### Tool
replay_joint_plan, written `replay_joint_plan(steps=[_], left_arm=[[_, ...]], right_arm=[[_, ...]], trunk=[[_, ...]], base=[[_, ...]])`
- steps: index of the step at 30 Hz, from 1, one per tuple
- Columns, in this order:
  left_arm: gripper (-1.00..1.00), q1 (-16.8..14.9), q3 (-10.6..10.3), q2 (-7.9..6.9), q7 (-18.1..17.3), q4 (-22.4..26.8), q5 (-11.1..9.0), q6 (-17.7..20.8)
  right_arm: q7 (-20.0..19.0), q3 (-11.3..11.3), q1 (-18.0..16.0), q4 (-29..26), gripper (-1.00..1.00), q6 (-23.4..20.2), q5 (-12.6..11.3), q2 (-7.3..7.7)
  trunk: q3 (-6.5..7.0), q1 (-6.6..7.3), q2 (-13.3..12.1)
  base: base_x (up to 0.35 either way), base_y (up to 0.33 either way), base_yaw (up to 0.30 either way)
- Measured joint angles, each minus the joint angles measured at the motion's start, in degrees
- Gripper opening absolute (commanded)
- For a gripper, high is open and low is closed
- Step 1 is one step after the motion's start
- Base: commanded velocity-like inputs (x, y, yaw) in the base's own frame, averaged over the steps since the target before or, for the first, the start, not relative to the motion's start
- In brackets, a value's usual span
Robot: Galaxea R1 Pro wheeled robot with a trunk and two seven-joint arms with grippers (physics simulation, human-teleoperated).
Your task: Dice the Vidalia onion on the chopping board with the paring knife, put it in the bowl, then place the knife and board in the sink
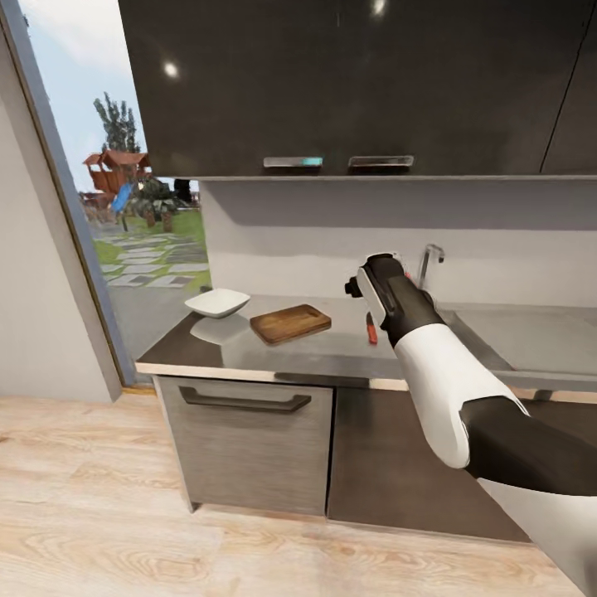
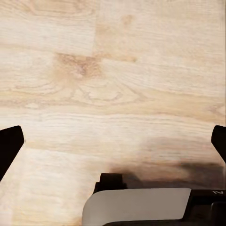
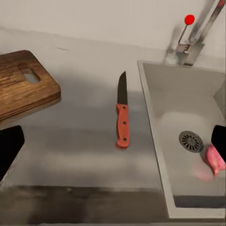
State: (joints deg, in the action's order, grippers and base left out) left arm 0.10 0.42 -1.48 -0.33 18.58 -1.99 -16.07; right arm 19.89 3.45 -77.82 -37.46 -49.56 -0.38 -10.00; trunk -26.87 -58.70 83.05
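Glossy grey table [image 1: 332, 352], mid-frame: the right tool [image 3: 113, 150], fingers spread, hovers over the red-handled paring knife [image 3: 122, 120], between brown wooden board [image 3: 21, 84] and steel sink [image 3: 188, 113] holding a pinkish onion [image 3: 215, 159]. Left tool [image 2: 113, 141] released above floor.

Glossy dark wall cabinets [image 1: 356, 83] with two slim metal handles [image 1: 293, 162] hang above a pale grey backsplash wall [image 1: 332, 240]. Pale wood-plank flooring [image 1: 124, 514] spreads below. To one side, a tall glass door [image 1: 124, 191] in a grey frame looks onto lawn, stone paving, trees and a red-brown wooden playhouse [image 1: 116, 170].
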Motion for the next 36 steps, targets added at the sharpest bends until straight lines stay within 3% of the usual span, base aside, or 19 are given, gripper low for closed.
replay_joint_plan(steps=[17, 33, 36], left_arm=[[1.00, 0.0, -0.1, 0.07, -0.1, -0.1, 0.0, 0.2], [1.00, 0.0, -0.2, 0.14, 0.0, -0.1, 0.0, 0.2], [1.00, 0.0, -0.2, 0.16, 0.0, -0.1, 0.1, 0.1]], right_arm=[[-3.2, 0.0, 0.0, 2.7, 1.00, 0.3, 0.0, 0.47], [-3.4, 0.0, 0.2, 3.3, 1.00, 0.5, 0.1, 1.35], [-4.0, -0.1, 0.2, 5.8, 1.00, 1.3, 0.0, 1.56]], trunk=[[0.00, 0.00, 0.0], [0.00, -0.01, 0.0], [0.00, -0.01, 0.0]], base=[[0.283, 0.211, 0.000], [0.275, -0.027, 0.000], [0.210, -0.159, 0.000]])
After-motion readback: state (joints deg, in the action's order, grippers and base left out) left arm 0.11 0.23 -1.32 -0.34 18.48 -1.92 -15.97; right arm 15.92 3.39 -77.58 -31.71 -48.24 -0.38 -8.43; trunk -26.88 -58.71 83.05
